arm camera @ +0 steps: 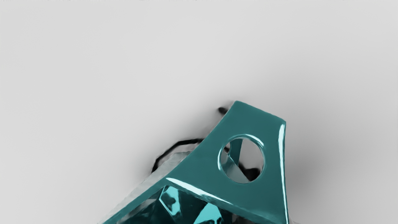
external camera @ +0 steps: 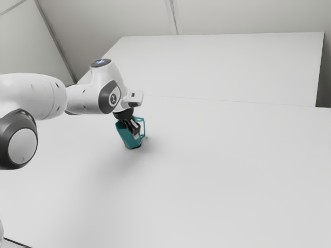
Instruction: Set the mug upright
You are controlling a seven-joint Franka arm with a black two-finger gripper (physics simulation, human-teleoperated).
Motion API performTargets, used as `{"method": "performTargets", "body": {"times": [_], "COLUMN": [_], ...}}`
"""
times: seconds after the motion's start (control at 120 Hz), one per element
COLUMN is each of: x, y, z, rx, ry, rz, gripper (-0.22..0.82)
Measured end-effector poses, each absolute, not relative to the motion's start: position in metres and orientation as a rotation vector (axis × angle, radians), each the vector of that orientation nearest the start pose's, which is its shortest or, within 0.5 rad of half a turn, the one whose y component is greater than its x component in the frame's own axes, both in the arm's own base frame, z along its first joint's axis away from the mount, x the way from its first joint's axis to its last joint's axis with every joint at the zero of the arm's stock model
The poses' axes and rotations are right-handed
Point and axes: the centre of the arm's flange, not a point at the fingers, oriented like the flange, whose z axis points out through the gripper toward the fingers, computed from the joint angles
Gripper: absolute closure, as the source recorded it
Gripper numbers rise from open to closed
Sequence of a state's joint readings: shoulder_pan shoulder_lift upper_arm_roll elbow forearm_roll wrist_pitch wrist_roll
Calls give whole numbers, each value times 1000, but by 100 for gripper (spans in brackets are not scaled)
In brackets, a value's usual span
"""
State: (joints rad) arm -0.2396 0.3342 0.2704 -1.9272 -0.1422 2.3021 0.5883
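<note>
Exterior view: jaws at teal mug (external camera: 127, 137), can't tell if shut. Wrist view: round hole in handle (arm camera: 248, 124).

Mug (arm camera: 264, 199) pt. cut off, wrist vw

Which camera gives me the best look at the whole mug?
The exterior view: it shows the mug's body down to its base, plus the open loop of its handle. The wrist view is closer but cut off by the picture's edge: it shows a flat teal part with a round hole and some shiny faceted surface.
</note>
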Motion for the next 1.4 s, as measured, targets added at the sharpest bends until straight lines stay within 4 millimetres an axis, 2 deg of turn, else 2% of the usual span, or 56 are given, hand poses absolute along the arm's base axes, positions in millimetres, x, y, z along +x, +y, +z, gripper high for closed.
{"method": "performTargets", "body": {"times": [0.175,0.308,0.442,0.683,0.808,0.933,1.208,1.292,1.4], "x": [623,622,619,610,604,597,573,565,559], "y": [7,6,5,13,26,47,91,89,69], "z": [329,349,385,455,507,554,617,638,660], "rx": [-3061,-3061,-3056,-3024,-2978,-2941,-2912,-2910,-2908], "ry": [744,744,748,748,750,719,558,528,529], "rz": [-102,-151,-237,-399,-468,-494,-447,-451,-430], "gripper": [53,47,41,18,11,7,3,3,3]}}
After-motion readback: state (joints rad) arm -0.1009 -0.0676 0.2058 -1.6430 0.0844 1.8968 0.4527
